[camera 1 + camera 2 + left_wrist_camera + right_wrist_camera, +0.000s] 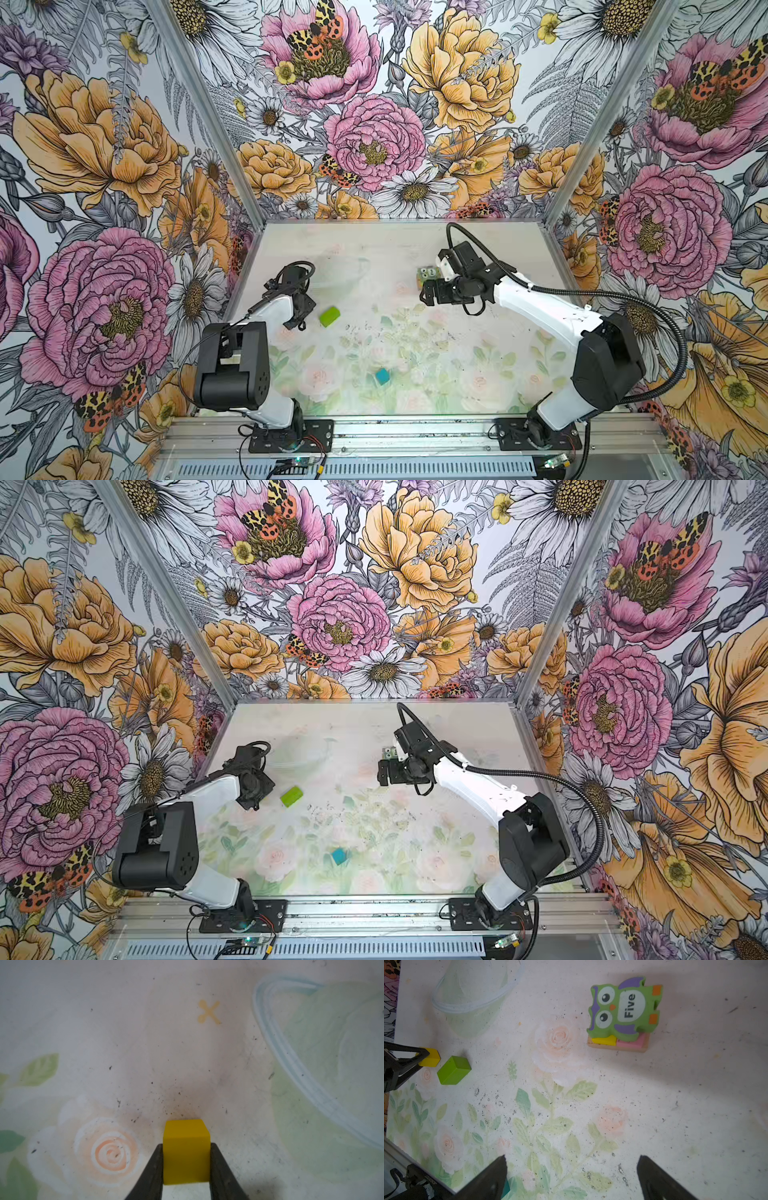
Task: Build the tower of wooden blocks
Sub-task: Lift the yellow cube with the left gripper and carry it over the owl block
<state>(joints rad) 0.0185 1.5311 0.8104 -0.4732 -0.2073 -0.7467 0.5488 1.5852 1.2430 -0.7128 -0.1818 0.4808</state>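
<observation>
Left gripper (186, 1145), wrist view: the two dark fingers (153, 1167) were closed flat on opposite sides of the yellow cube (185, 1132). The cube's top and front faces were clear of them. Whether the cube had left the table (457, 249) could not be told.

The lime green block (453, 1070) lay just beside the cube without touching it, on the side facing the tower. A straight slide toward the tower would probably strike the block, so the carry appeared to need a lift first.

The tower (618, 1043) stood well apart from the held cube, across the table on the right arm's side and slightly farther back in both top views. It consisted of a tan base plank carrying a yellow bar and a pink slab side by side. A green owl figure (623, 1005) lay on top and covered most of that layer, leaving little free surface for the cube.

The right gripper (572, 1157) hung with its jaws spread wide and nothing between them. In a top view it was near the tower (428, 276), and far nearer to it than the left arm. The teal cube (382, 375) sat alone toward the front of the table, between the two arm bases.
</observation>
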